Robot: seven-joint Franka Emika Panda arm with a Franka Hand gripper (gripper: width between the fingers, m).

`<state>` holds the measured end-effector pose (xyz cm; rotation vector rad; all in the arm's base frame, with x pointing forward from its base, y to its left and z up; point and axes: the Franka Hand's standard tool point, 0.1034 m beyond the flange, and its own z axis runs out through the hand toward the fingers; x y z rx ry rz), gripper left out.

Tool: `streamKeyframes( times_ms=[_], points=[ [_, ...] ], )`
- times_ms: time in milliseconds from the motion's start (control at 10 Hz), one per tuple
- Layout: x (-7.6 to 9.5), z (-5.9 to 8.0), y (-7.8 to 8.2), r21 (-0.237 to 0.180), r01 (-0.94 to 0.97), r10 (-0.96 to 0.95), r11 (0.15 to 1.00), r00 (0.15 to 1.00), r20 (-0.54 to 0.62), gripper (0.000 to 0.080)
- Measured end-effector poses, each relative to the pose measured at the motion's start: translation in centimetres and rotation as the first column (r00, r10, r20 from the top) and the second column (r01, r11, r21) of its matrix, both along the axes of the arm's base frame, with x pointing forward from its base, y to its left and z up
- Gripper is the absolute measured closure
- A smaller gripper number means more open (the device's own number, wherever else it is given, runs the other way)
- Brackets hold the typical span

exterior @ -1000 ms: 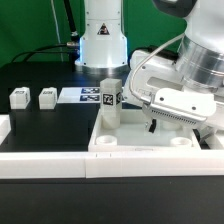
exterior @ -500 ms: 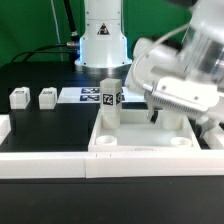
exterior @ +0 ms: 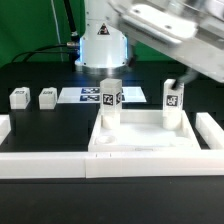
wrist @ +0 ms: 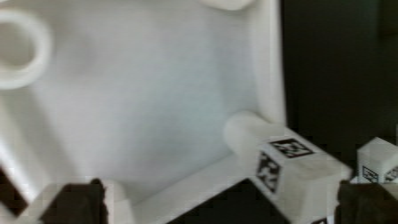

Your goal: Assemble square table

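The square table's white panel (exterior: 150,138) lies flat, rim up, and also fills most of the wrist view (wrist: 143,110). Two tagged legs stand upright in its far corners, one on the exterior view's left (exterior: 111,100) and one on the right (exterior: 172,101). Two loose legs (exterior: 18,98) (exterior: 46,97) sit on the black table further left. My arm (exterior: 165,28) is a blur high above the panel. My gripper (wrist: 222,206) is open with nothing between its fingers. Below it are a tagged leg (wrist: 276,155) at the panel's corner and an empty socket (wrist: 18,45).
The marker board (exterior: 82,96) lies behind the panel by the robot base (exterior: 103,45). Long white bars edge the black surface at the front (exterior: 60,165), at the exterior view's right (exterior: 210,130) and at its left (exterior: 4,126). Another tagged leg (wrist: 377,165) shows across a black gap.
The arm has swung up and away from the panel's far right corner. The leg there, hidden behind the gripper before, now stands free and upright.
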<state>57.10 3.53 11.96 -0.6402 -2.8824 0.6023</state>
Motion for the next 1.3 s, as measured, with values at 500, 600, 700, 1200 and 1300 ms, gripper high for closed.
streamKeyframes(
  times_ms=[500,600,700,1200,1300],
  points=[
    [-2.2,1.1,-7.9,-0.067,0.281,-0.275,0.957,0.957,0.092,0.0151],
    [-2.3,1.0,-7.8,-0.072,0.319,-0.310,0.945,0.944,0.110,0.0151],
    [-2.3,1.0,-7.8,-0.078,0.374,-0.361,0.924,0.922,0.136,0.0151],
    [-5.6,-1.3,-10.8,-0.080,0.729,-0.693,0.680,0.674,0.258,0.0151],
    [-6.9,-1.6,-12.1,-0.076,0.801,-0.756,0.594,0.588,0.287,0.0151]
  ],
)
